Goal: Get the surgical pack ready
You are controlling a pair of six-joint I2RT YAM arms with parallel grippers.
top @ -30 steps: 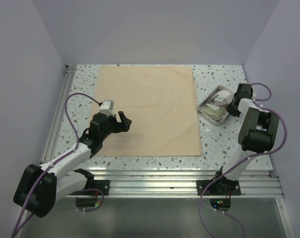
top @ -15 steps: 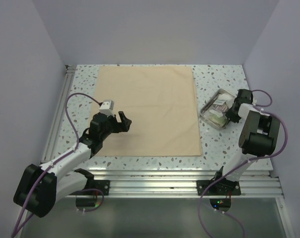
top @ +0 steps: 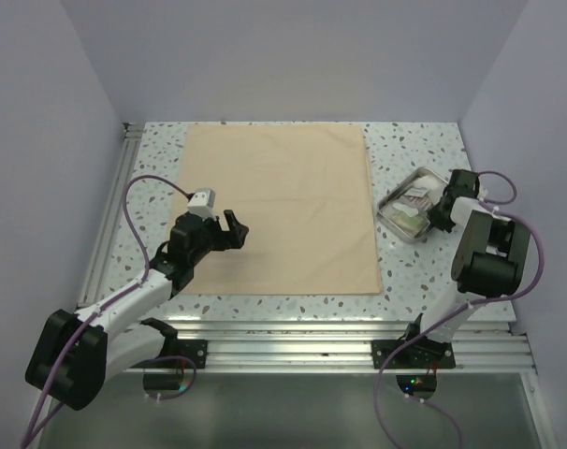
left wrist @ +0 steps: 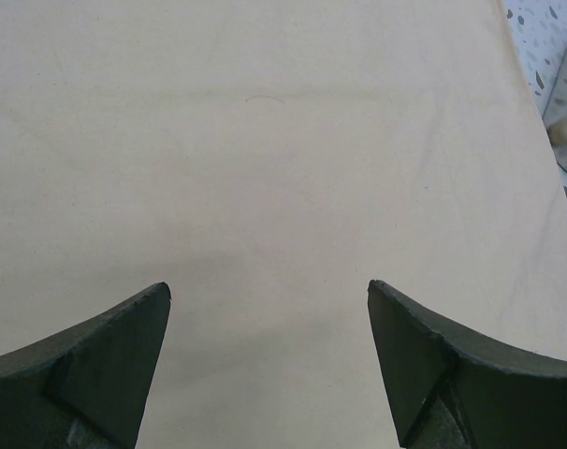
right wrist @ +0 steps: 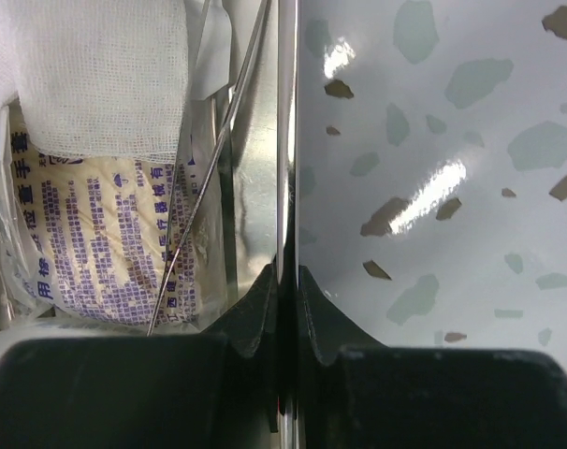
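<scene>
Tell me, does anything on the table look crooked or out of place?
Only the steel tray: it lies off the tan cloth, turned at an angle to its edge, its rim pinched by the right gripper. Nothing spilled.

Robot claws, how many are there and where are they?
2. The left gripper hovers open over the tan cloth; the right gripper is shut on the rim of the steel tray, right of the cloth.

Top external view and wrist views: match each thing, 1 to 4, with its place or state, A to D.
1 tan cloth
2 steel tray
3 left gripper
4 right gripper

A shut on the tray's rim
B spread flat on the table
C open above the cloth
D beside the cloth's right edge

Pairs: 1-B; 2-D; 3-C; 4-A
</scene>
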